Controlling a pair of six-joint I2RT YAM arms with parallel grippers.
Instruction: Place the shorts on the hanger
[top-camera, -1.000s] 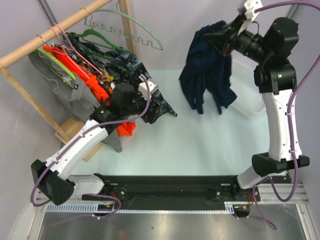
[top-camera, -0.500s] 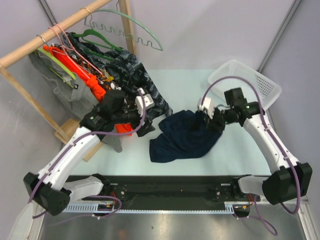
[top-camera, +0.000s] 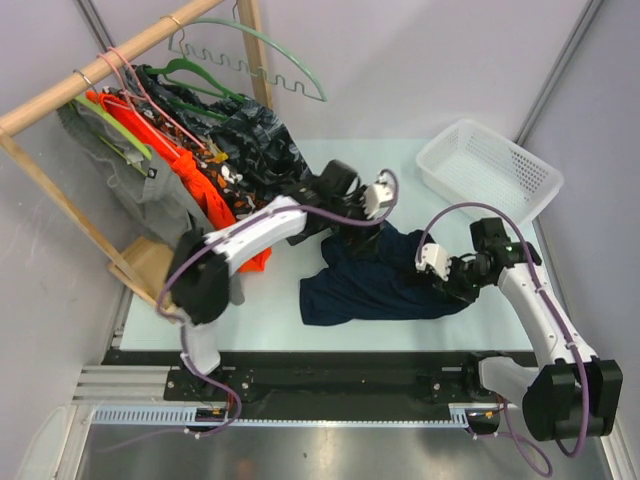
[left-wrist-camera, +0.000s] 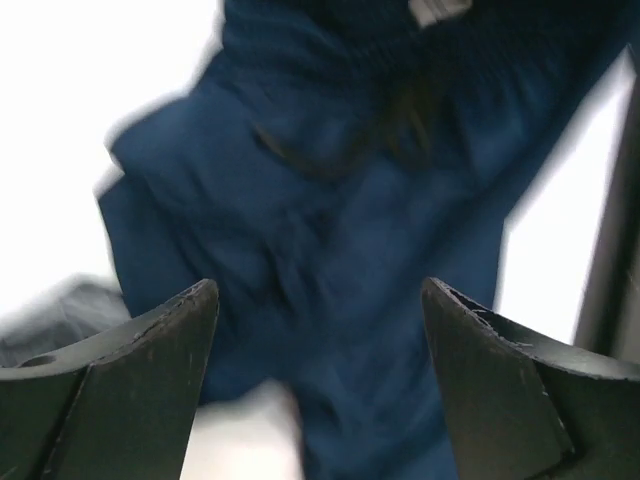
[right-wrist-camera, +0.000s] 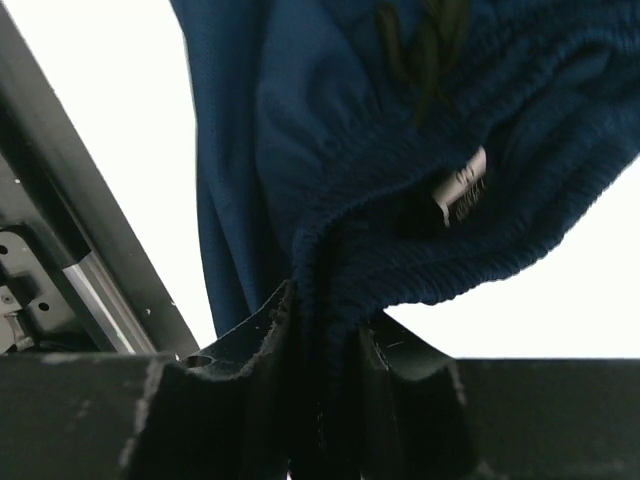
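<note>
Clearly, we see the shorts (top-camera: 370, 282) crumpled on the worktop (top-camera: 268, 312) toward its right edge; our right tool (right-wrist-camera: 325, 305) pinches their waistband, our left tool (left-wrist-camera: 318, 300) hangs spread above them.

Plain navy shorts (top-camera: 380, 280), small white label (right-wrist-camera: 460, 183) showing, on a pale mint worktop (top-camera: 270, 300). On the tan wooden rail (top-camera: 100, 68): a pale green hanger (top-camera: 262, 72) with a wavy bar, pink hangers (top-camera: 126, 75), an orange garment (top-camera: 190, 175) and a black-and-grey patterned garment (top-camera: 265, 150). Right of the rail, a white mesh basket (top-camera: 490, 165).
</note>
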